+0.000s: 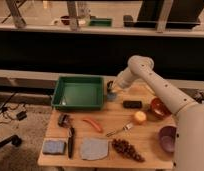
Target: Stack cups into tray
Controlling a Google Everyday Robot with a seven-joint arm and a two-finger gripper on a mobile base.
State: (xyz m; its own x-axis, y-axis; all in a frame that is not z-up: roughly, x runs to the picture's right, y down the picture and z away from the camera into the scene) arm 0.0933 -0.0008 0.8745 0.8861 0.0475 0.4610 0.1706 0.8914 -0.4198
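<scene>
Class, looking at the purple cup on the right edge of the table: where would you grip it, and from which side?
Grip the purple cup by its rim, coming from above: it stands upright, mouth open. The gripper is far off, beside the green tray.

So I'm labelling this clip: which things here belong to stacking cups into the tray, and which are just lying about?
Job: green tray; gripper, just right of the tray, over a small blue item, possibly a cup.

Lying about: black block, orange bowl, purple bowl, fork, grapes, sponge.
</scene>
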